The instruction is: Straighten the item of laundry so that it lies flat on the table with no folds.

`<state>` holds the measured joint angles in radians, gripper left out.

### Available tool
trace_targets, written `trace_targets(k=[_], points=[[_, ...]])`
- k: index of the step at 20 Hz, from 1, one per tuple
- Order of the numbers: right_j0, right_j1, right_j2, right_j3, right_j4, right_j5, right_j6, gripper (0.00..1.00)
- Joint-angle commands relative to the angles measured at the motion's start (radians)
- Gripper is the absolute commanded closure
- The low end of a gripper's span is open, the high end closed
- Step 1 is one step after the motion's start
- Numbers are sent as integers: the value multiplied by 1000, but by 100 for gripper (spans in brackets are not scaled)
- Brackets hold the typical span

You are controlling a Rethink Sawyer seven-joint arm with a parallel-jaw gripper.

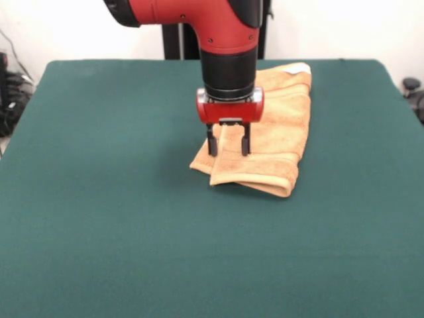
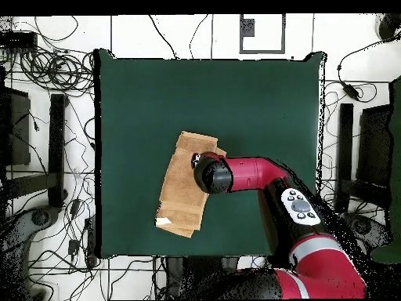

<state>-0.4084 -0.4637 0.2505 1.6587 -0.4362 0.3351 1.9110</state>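
The orange-tan terry hand towel (image 1: pixel 278 142) lies folded in layers on the dark green felt-covered table (image 1: pixel 99 199). The red-and-black gripper (image 1: pixel 228 151) stands over its near end, fingers spread, touching cloth. The small white corner tag (image 1: pixel 294 68) shows no readable writing.

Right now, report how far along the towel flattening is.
Done: nothing visible yet; the towel lies folded over itself on the table, layered edges showing at its front. In hand: the end effector stands open at the towel's front corner, fingers straddling a raised fold. Left: grip, unfold, spread flat.
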Motion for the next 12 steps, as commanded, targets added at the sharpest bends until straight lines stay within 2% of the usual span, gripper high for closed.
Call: trace_targets(k=[1, 12], points=[[17, 31, 86, -59, -42, -41, -17, 0], [9, 29, 89, -48, -47, -52, -18, 0]])
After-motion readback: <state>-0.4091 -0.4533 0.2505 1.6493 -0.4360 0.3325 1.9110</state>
